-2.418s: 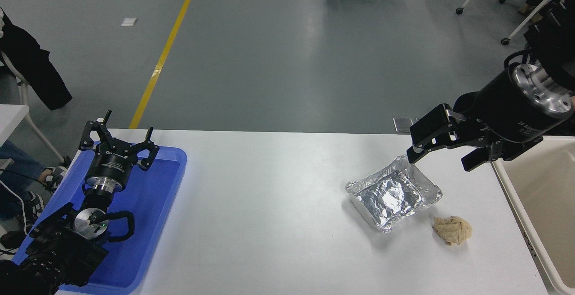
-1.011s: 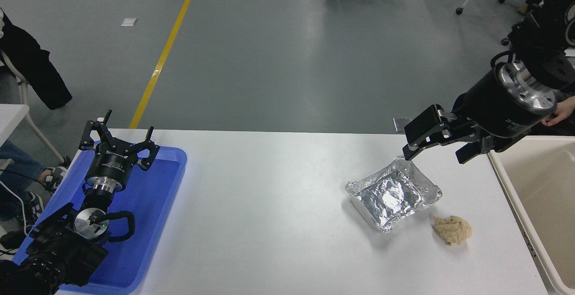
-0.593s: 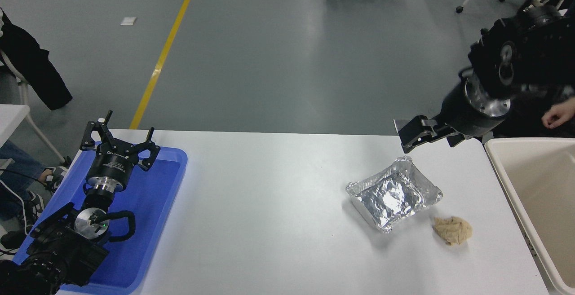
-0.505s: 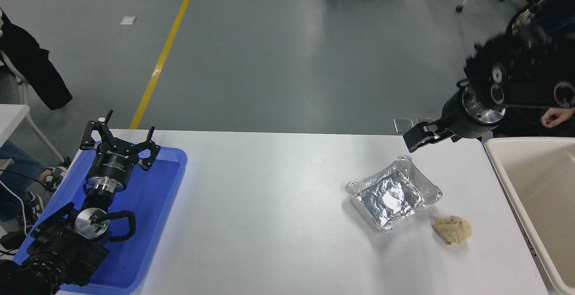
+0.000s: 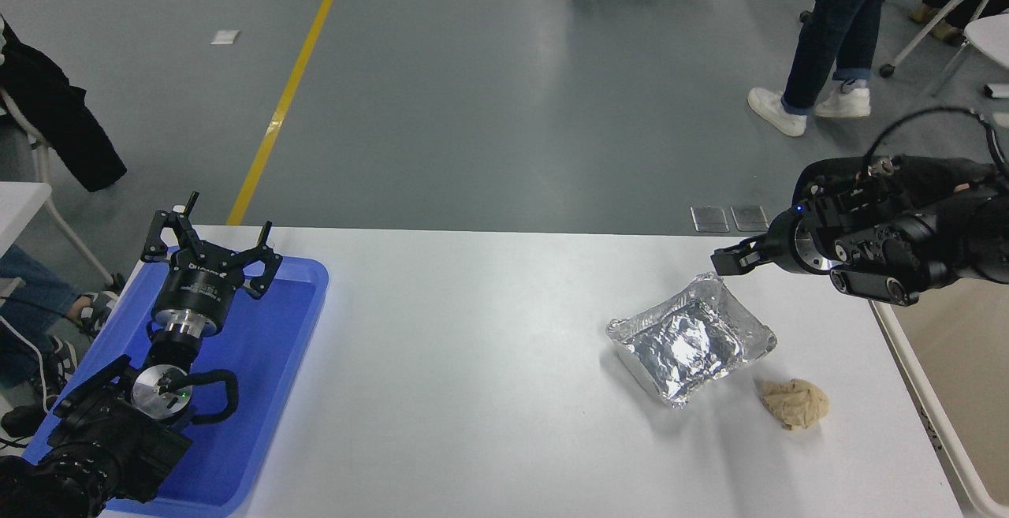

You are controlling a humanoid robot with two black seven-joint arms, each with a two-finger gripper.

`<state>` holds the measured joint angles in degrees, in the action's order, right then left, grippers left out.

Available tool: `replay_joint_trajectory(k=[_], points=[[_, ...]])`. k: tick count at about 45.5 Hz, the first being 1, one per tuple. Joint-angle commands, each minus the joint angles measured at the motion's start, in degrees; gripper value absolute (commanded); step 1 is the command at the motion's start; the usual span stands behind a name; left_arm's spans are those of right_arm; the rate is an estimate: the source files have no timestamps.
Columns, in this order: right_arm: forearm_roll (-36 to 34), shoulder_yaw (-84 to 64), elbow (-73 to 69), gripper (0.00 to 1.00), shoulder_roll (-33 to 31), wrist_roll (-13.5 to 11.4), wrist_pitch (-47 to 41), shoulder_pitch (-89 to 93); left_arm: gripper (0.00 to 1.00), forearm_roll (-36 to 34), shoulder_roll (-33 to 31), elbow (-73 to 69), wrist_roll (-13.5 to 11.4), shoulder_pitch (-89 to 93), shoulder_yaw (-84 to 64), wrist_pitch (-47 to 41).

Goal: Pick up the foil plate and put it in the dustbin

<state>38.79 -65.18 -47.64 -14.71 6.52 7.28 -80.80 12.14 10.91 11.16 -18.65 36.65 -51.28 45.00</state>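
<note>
The foil plate (image 5: 690, 340), shiny silver and crinkled, lies on the white table (image 5: 473, 360) at the right. My right gripper (image 5: 727, 259) comes in from the right edge and hovers just above and beyond the plate's far corner, not touching it. It is seen end-on, so its state does not show. The beige dustbin (image 5: 922, 404) stands at the table's right edge, partly behind my right arm. My left gripper (image 5: 209, 242) is parked open and empty over the blue tray at the lower left.
A crumpled tan paper ball (image 5: 794, 404) lies just right of and nearer than the plate. A shallow blue tray (image 5: 268, 376) sits at the left. A person's legs (image 5: 828, 29) are at the top right, chair legs beyond.
My right arm has swung lower and its wrist has turned, while the gripper stays near the plate's far corner. A person has walked into view at the top right. The plate has not moved.
</note>
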Motion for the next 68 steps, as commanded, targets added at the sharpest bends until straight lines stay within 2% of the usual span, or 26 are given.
replay_joint_trajectory(k=[1, 23, 27, 34, 41, 49, 57, 64, 68], points=[[0.4, 1.3, 6.5, 1.0, 1.5, 0.0, 6.9, 8.6, 1.0, 0.0, 0.0, 0.0, 0.0, 0.0, 0.0, 0.0], [0.4, 2.4, 13.0, 0.96, 3.0, -0.4, 7.1, 17.6, 1.0, 0.0, 0.1, 0.0, -0.1, -0.1, 0.0, 0.0], [0.4, 2.8, 13.7, 0.92, 3.1, -0.4, 7.1, 18.7, 1.0, 0.0, 0.2, 0.0, -0.1, -0.1, 0.0, 0.0], [0.1, 3.2, 14.2, 0.79, 4.2, -1.2, 6.9, 20.1, 1.0, 0.0, 0.2, 0.0, -0.1, -0.1, 0.0, 0.0], [0.0, 3.2, 14.9, 0.75, 4.3, -1.4, 6.8, 20.9, 1.0, 0.0, 0.2, 0.0, -0.1, -0.1, 0.0, 0.0], [0.3, 3.2, 15.7, 0.63, 4.3, -2.6, 6.3, 21.2, 1.0, 0.0, 0.2, 0.0, -0.1, -0.1, 0.0, 0.0], [0.3, 3.2, 16.2, 0.59, 4.6, -2.9, 6.3, 22.4, 1.0, 0.0, 0.2, 0.0, -0.1, -0.1, 0.0, 0.0], [0.4, 3.2, 16.3, 0.45, 4.6, -2.9, 5.9, 22.6, 1.0, 0.0, 0.2, 0.0, -0.1, -0.1, 0.0, 0.0], [0.5, 3.2, 16.2, 0.41, 4.6, -2.9, 5.8, 22.7, 1.0, 0.0, 0.2, 0.0, -0.1, -0.1, 0.0, 0.0]])
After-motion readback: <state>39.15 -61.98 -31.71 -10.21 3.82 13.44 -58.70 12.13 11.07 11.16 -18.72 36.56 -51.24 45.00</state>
